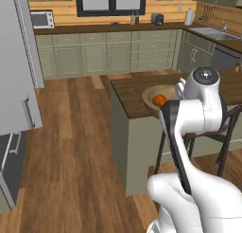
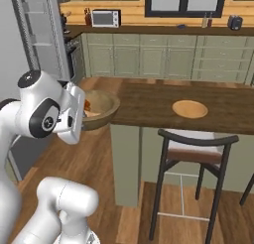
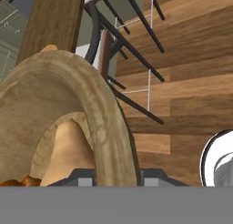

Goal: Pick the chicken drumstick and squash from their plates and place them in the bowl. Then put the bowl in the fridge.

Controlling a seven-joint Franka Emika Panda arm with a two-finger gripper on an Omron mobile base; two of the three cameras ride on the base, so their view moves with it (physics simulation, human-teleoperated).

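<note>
The gripper [image 3: 110,175] is clenched on the thick rim of the bowl [image 3: 98,109] and holds it at the counter's [image 2: 149,106] end. Inside the bowl lie the squash [image 3: 68,148] and the drumstick [image 1: 159,100]. 1 plate [image 2: 190,109] sits on the counter, near a stool [image 2: 193,153].
</note>
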